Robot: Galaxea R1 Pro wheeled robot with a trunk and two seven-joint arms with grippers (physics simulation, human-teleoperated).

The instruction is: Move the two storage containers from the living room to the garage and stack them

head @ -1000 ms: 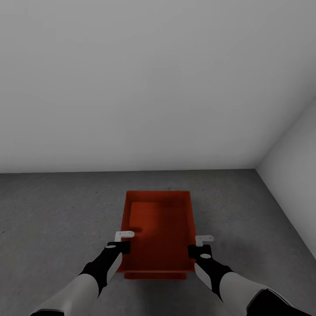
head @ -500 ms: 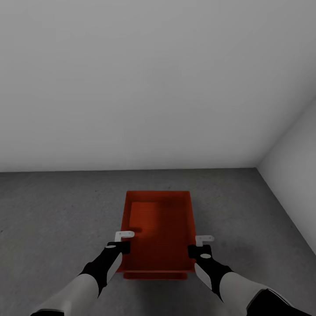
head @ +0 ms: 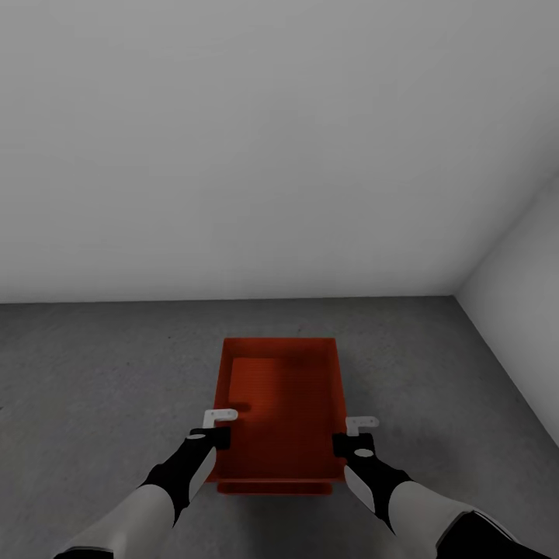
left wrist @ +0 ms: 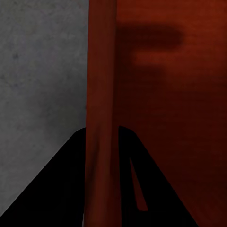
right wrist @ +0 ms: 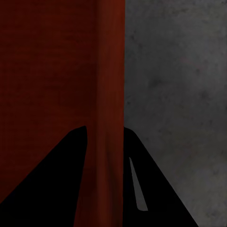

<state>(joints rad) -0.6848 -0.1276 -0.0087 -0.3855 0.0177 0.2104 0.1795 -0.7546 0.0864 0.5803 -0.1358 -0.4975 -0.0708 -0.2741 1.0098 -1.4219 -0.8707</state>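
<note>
A red-orange storage container (head: 283,404) sits low over the dark grey speckled floor (head: 93,373) of the garage, straight ahead of me. My left gripper (head: 217,432) is shut on its left side wall and my right gripper (head: 353,436) is shut on its right side wall. In the left wrist view the wall (left wrist: 101,85) runs between the black fingers (left wrist: 56,189). The right wrist view shows the other wall (right wrist: 111,71) pinched the same way. Below the container's near edge a second red-orange strip (head: 272,488) shows; I cannot tell whether it is another container.
A plain white wall (head: 233,155) rises just behind the container. A second white wall (head: 528,310) closes the corner on the right. Bare concrete spreads to the left and right of the container.
</note>
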